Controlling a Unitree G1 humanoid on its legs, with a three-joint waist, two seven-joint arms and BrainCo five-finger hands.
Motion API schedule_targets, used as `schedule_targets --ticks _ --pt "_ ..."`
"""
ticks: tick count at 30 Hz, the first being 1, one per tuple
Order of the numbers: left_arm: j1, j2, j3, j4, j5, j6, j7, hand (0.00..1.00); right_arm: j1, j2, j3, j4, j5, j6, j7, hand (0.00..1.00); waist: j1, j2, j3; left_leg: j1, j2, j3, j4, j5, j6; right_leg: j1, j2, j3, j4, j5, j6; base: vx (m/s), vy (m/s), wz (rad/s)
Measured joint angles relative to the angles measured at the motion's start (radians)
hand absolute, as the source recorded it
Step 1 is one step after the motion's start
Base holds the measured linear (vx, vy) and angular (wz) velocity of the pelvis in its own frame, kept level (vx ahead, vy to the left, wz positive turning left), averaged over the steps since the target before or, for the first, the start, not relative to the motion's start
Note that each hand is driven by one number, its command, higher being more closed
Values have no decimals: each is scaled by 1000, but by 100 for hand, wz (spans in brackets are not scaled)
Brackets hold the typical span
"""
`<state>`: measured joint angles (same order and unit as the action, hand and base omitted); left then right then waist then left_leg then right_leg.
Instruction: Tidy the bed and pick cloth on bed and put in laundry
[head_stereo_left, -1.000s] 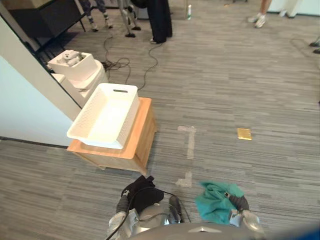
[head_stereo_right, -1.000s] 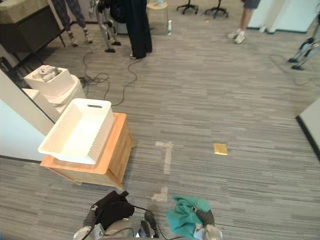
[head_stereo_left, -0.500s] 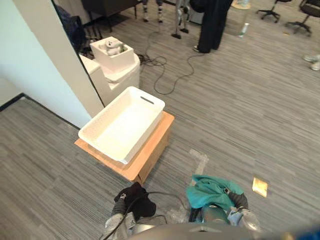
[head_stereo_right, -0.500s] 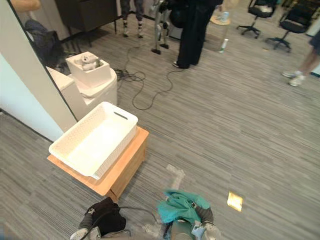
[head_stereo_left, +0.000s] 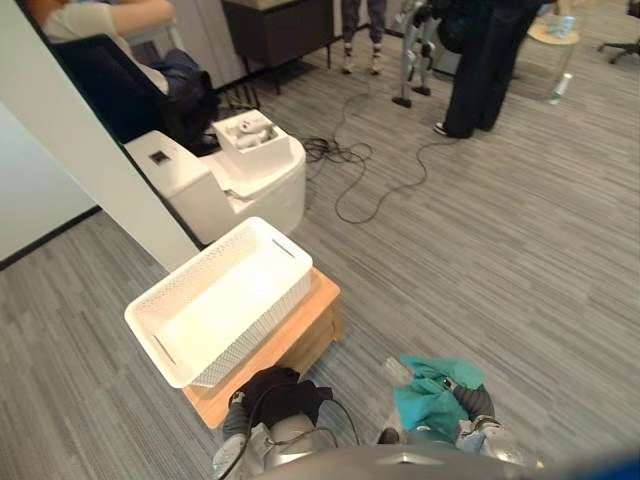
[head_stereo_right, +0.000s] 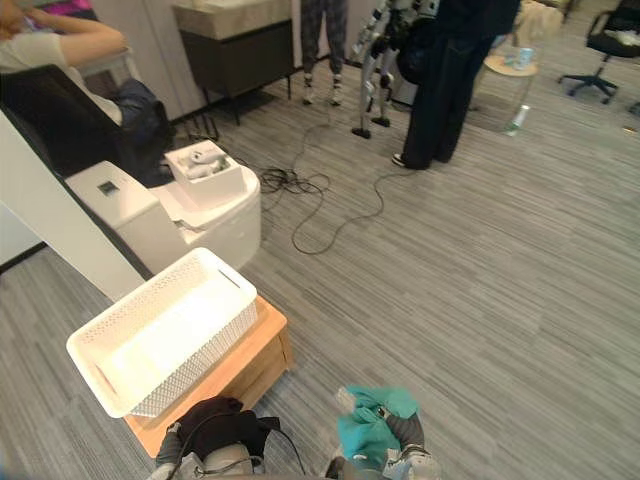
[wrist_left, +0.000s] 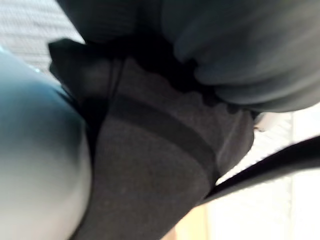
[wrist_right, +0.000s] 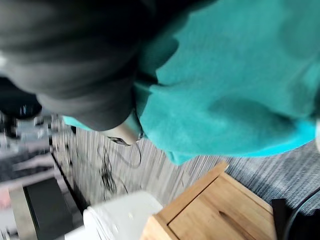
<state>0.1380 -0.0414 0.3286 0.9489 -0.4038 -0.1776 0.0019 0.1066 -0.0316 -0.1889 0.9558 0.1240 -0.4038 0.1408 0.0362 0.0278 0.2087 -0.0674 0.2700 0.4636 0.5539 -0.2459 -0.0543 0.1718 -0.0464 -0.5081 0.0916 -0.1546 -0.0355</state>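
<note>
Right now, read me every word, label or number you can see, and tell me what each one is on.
No text can be read here.
White basket: no print visible.
Teal cloth and black cloth: plain, no print visible.
Dark panel on the white unit: too small to read.
Bottle on the floor: any label is too small to read.
</note>
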Motion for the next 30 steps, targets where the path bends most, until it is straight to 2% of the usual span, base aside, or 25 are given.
schedule_targets --ticks 1,2,3,4,5,7,8,9,10,11,13,15,16,17,20,21,23,25,27,30 --pt "-3 10 -18 9 -1 1 -5 100 -2 -9 -2 0 -24 -10 -12 100 -6 0 0 -1 -13 102 -106 40 28 20 -12 -52 -6 -5 9 315 25 123" --pt "-2 13 -18 17 -1 2 -10 100 -2 -23 -14 -5 -33 -21 -23 100 -21 0 0 -1 -39 179 -207 115 55 34 -23 -100 -2 -15 25 318 53 134" --pt "-1 14 -16 17 -1 5 -13 100 -2 -35 -26 -13 -34 -24 -27 100 -22 -3 2 4 -57 205 -244 130 84 44 -31 -119 1 -24 40 305 111 119" --pt "0 19 -15 17 -2 9 -20 100 -2 -39 -49 -28 -35 -28 -30 100 -17 -16 -4 27 -95 200 -291 135 92 53 -50 -144 7 -34 57 351 178 103" --pt "6 28 -15 6 -10 18 -28 100 -24 -65 -76 -46 -26 -52 3 100 -10 -27 -12 35 -144 162 -351 151 106 52 -76 -160 28 -37 63 339 189 92" --pt "6 43 -18 5 -8 32 -39 100 -46 -97 -90 -64 -2 -84 53 100 -5 -44 -14 42 -185 129 -393 159 116 41 -110 -161 88 -55 92 234 152 77" --pt "6 58 -32 7 1 45 -39 100 -60 -108 -94 -83 22 -105 73 100 -2 -50 -17 62 -214 97 -432 165 121 17 -142 -128 195 -75 97 263 165 98" --pt "8 67 -73 8 16 48 -40 100 -59 -115 -95 -123 39 -108 70 100 -10 -47 -17 88 -226 42 -460 168 125 -26 -164 -52 332 -96 91 255 136 109" --pt "10 81 -95 8 27 50 -41 100 -50 -108 -86 -143 45 -108 63 100 -23 -47 -20 89 -228 10 -466 169 123 -44 -151 14 368 -130 90 253 28 154" --pt "6 102 -125 8 37 52 -40 100 -22 -96 -50 -190 50 -109 40 100 -36 -49 -20 89 -230 -68 -467 172 121 -65 -100 146 373 -172 84 230 -80 171" --pt "0 103 -152 11 66 53 -45 100 26 -84 25 -238 49 -108 -17 100 -46 -51 -21 87 -232 -192 -465 182 114 -98 -30 339 356 -193 75 234 -150 201" --pt "1 103 -157 9 77 53 -48 100 48 -67 52 -252 51 -103 -71 100 -40 -61 -27 85 -249 -262 -467 192 103 -110 -29 412 294 -187 79 141 -129 148" --pt "5 109 -158 4 78 52 -46 100 51 -44 58 -252 54 -97 -107 100 -26 -89 -42 87 -279 -292 -482 204 87 -127 -69 421 213 -112 95 118 -147 113" --pt "0 111 -160 4 76 51 -38 100 41 -30 59 -245 60 -89 -128 100 -15 -103 -55 102 -290 -313 -520 225 64 -115 -84 417 198 -138 104 125 -198 90" --pt "13 83 -160 2 71 53 -37 100 40 -27 82 -270 67 -79 -156 100 -10 -50 -51 135 -261 -284 -590 261 36 -82 -55 388 163 -125 89 74 -171 26" --pt "16 80 -160 1 71 54 -37 100 44 -24 84 -274 69 -73 -162 100 -19 -47 -51 134 -257 -260 -585 262 35 -73 -54 378 159 -125 89 33 -90 36" --pt "32 79 -159 -36 80 56 -39 100 96 -8 89 -314 70 -54 -199 100 -25 -56 -47 116 -227 -129 -518 232 30 -42 -54 329 151 -125 89 7 -62 41" --pt "41 77 -152 -67 88 54 -39 100 115 -7 87 -365 68 -50 -229 100 -21 -63 -43 76 -199 -64 -417 184 37 -40 -53 327 153 -125 89 5 -19 6" --pt "41 73 -147 -73 98 47 -39 100 128 -7 80 -437 61 -50 -255 100 -22 -63 -43 34 -177 -35 -322 143 57 -40 -54 328 156 -125 90 20 48 -3" --pt "53 76 -147 -95 102 42 -45 100 142 -8 71 -609 13 -48 -301 100 -30 -75 -42 35 -200 -51 -342 139 61 -46 -70 327 162 -127 94 -6 111 8"
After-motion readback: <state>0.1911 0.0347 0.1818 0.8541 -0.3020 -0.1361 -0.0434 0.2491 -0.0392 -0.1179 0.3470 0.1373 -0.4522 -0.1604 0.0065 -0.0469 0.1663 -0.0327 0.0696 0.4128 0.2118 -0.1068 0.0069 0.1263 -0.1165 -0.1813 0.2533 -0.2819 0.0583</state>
